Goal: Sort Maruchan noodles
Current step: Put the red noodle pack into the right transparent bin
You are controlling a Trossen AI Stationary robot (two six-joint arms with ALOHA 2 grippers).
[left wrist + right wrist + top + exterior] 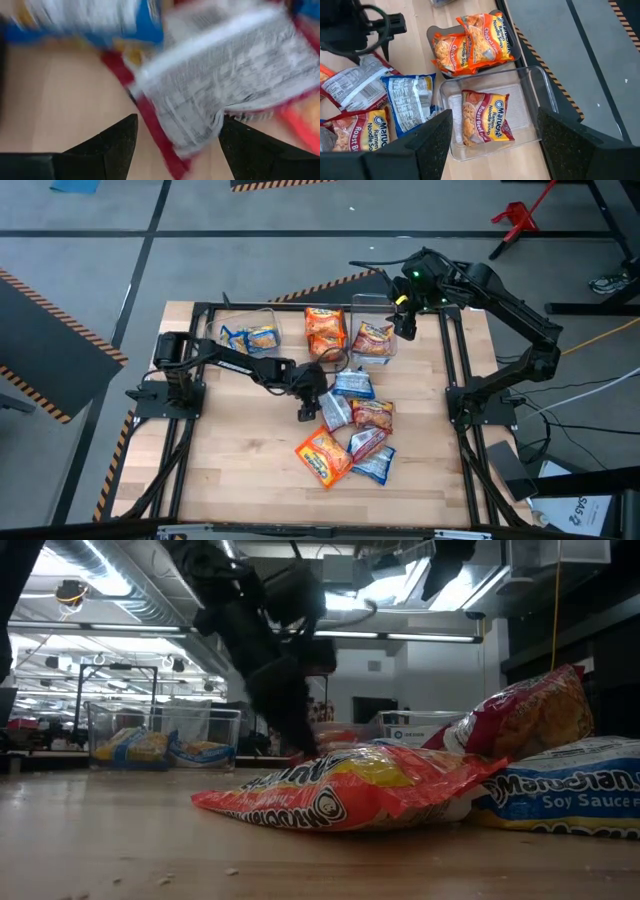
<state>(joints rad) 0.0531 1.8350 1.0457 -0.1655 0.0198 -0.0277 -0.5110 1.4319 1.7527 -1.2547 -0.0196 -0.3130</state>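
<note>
Several Maruchan noodle packets lie loose mid-table: an orange one (323, 455), blue ones (352, 383), red ones (372, 413) and a red-edged packet lying printed silver back up (333, 411). My left gripper (305, 410) is low over the table at the pile's left side. It is open, and its fingers (117, 145) stand on either side of that silver-backed packet's end (195, 125); I see no touch. My right gripper (405, 318) hangs open and empty (492, 145) high over the far right bin.
Two clear bins and, between them, a dark one stand along the far edge. The left bin (250, 338) holds blue packets, the middle bin (325, 330) orange ones, and the right bin (530, 95) one red packet (485, 122). A black frame (455, 380) rims the table. Bare wood (230, 460) lies near left.
</note>
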